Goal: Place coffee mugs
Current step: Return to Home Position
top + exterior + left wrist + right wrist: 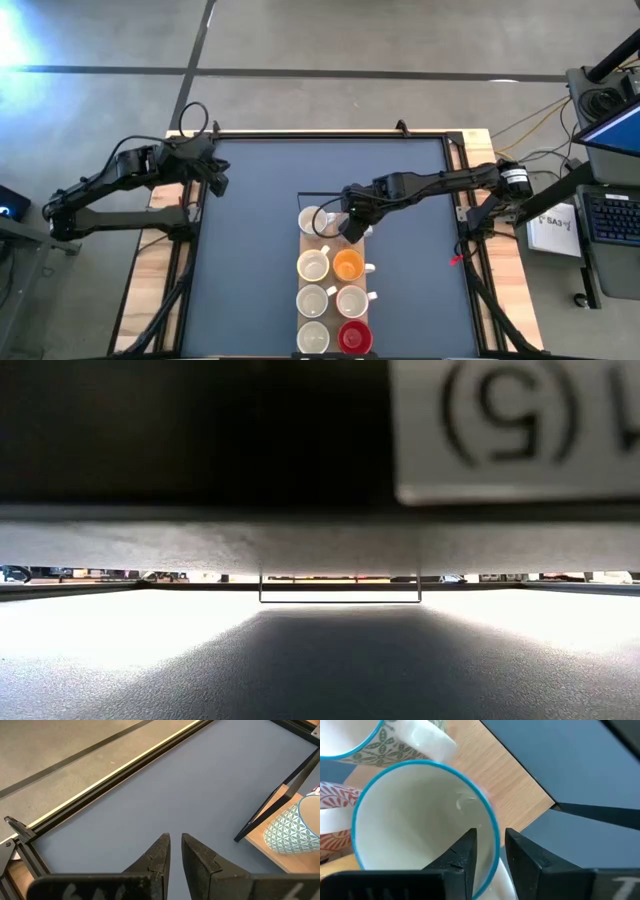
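In the high view a wooden board [335, 243] in the table's middle carries two rows of mugs: white ones [313, 265], an orange one [348, 265] and a red one [355, 337]. My right gripper [350, 226] is at the board's far end, part open around the wall of a white mug with a blue rim [420, 815]. Beside that mug are a green-leaf patterned mug [380, 747] and a red patterned one [335, 800]. My left gripper [218, 178] hangs over the bare mat near the table's far left corner, fingers [160, 855] close together. The low view shows neither mugs nor grippers. My right gripper's fingers stand apart on either side of the blue-rimmed mug's wall, not gripping it [492, 827]. One finger [462, 852] is inside the cup and the other [525, 857] is outside, coming from above. The mug's mouth faces up toward the wrist. Whether its base stands on the board is hidden.
A thin black frame [300, 196] marks a rectangle around the board's far end. A teal-patterned mug [290, 827] stands on the board's edge [280, 857] in the left wrist view. Blue mat [260, 250] lies open left and right of the board. A dark object with a label [520, 430] blocks most of the low view.
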Controlling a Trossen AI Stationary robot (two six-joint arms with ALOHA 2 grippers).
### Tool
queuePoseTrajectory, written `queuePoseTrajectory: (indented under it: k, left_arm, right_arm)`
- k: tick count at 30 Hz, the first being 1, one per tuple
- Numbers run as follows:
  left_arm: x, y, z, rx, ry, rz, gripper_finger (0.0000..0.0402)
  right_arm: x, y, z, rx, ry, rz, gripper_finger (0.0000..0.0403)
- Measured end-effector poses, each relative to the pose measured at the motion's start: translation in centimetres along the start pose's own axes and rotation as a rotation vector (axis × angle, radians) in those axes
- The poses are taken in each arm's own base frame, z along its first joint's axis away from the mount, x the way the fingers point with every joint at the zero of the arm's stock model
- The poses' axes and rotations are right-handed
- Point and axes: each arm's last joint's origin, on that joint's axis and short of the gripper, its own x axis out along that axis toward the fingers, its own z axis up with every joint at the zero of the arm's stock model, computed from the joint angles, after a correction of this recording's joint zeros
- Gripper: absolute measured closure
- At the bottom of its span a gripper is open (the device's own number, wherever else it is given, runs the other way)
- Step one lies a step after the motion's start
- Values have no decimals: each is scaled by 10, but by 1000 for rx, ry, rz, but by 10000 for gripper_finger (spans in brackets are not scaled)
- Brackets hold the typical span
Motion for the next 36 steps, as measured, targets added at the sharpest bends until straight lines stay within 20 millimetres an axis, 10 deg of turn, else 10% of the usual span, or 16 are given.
queuePoseTrajectory:
  k: [19,36]
  left_arm:
    - [-1,1,-1,0,1,1,372]
    - [-9,7,-12,-58,-95,-50,372]
  right_arm:
    - [-51,5,9,-243,-39,22,310]
    - [-122,-51,-21,-299,-377,-15,310]
